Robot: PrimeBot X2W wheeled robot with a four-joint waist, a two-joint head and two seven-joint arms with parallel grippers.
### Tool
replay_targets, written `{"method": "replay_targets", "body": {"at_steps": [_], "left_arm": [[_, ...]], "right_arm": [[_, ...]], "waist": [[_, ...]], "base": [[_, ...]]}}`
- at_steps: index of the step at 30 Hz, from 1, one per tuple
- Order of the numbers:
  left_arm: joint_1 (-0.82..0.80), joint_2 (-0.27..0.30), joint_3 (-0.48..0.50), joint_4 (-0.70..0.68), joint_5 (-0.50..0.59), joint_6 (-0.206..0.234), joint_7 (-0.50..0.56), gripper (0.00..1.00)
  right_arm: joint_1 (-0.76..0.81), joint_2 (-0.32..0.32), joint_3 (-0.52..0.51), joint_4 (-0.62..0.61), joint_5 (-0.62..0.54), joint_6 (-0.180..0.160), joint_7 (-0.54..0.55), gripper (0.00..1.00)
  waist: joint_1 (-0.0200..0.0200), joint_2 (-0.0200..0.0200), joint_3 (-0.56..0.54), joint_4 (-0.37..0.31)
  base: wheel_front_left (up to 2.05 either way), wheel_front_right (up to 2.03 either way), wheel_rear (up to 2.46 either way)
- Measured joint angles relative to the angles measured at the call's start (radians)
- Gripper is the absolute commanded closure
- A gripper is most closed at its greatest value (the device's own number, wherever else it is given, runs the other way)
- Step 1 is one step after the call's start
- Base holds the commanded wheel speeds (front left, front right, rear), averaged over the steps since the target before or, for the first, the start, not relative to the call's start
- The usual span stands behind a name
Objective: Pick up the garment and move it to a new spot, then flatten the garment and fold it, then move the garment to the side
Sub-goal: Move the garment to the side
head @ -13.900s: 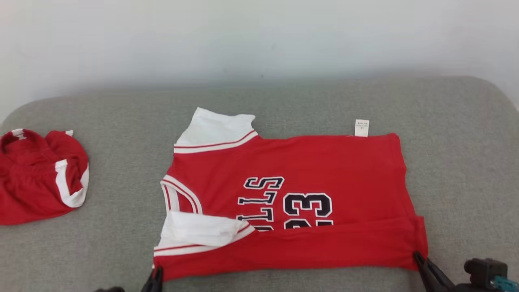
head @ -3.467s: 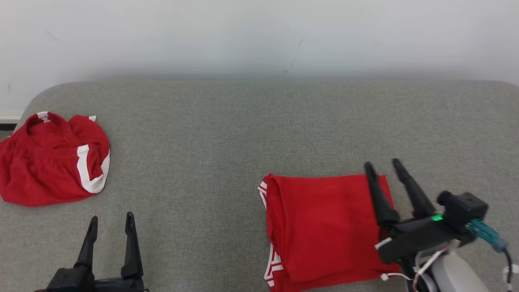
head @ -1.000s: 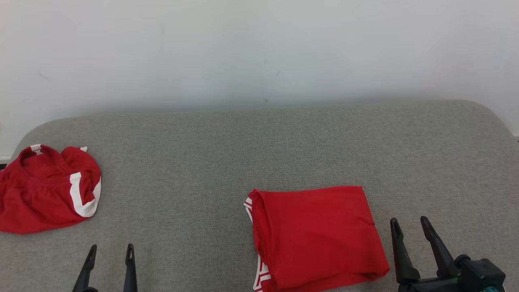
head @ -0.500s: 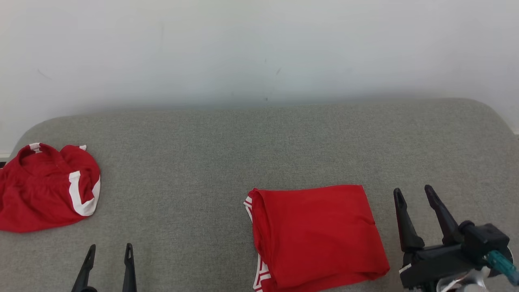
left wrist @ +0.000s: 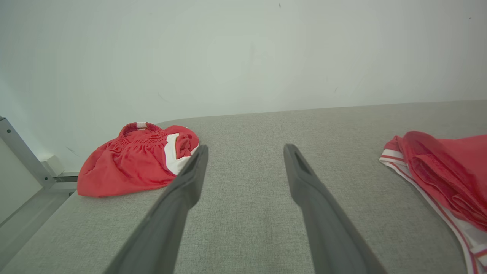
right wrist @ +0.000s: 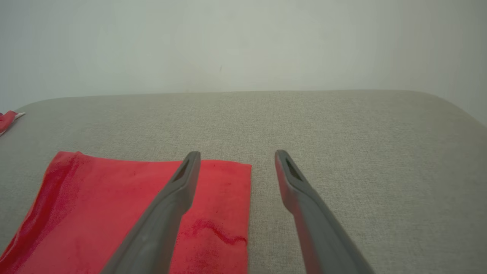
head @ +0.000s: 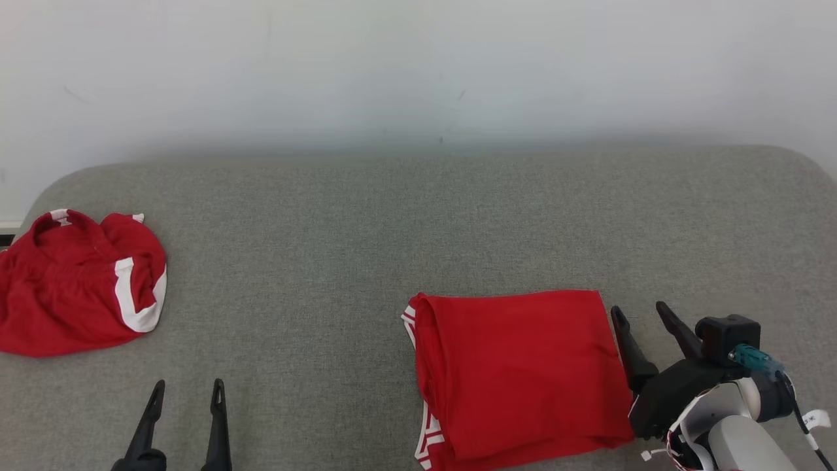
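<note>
The garment (head: 516, 373) lies folded near the cushion's (head: 327, 261) front edge, right of middle. Folding looks done, and only the move aside remains. The right gripper (head: 639, 307), fingers apart, hovers beside its right edge. The left gripper (head: 188, 383) gapes empty.

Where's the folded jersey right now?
Head view: the folded jersey lies on the grey surface, right of centre, with the open right gripper beside its right edge.
</note>
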Motion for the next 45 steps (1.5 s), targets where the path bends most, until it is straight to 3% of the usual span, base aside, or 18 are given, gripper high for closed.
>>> {"method": "replay_targets", "body": {"at_steps": [19,20,23,34,39,45], "left_arm": [[-0.042,0.010,-0.012,0.019,-0.010,0.000,0.000,0.00],[-0.043,0.011,-0.012,0.021,-0.013,0.000,0.000,0.00],[-0.046,0.013,-0.013,0.024,-0.017,0.000,0.000,0.00],[-0.056,0.015,-0.006,0.025,-0.030,0.001,0.000,0.00],[-0.081,0.010,-0.014,0.014,-0.034,0.001,0.000,0.00],[-0.151,-0.003,-0.043,-0.039,-0.026,0.000,0.000,0.00]], "right_arm": [[-0.126,0.031,0.122,0.403,0.119,0.000,-0.026,0.00],[-0.130,0.032,0.132,0.421,0.125,0.000,-0.026,0.20],[-0.149,0.039,0.157,0.459,0.154,0.000,-0.026,1.00],[-0.265,0.012,0.251,0.505,0.237,0.000,-0.063,1.00],[-0.385,-0.036,0.281,0.494,0.272,0.000,-0.067,1.00],[-0.533,-0.139,0.291,0.497,0.310,0.000,-0.072,1.00]], "waist": [[0.0000,-0.0001,0.034,0.016],[0.0000,-0.0001,0.034,0.017],[0.0000,-0.0002,0.035,0.020],[0.0000,-0.0001,0.064,0.022],[0.0001,-0.0001,0.103,0.016],[0.0001,-0.0001,0.187,0.009]], "base": [[0.00,0.00,0.00],[0.00,0.00,0.00],[0.00,0.00,0.00],[0.00,0.00,0.00],[0.00,0.00,0.00],[0.00,0.00,0.00]]}}
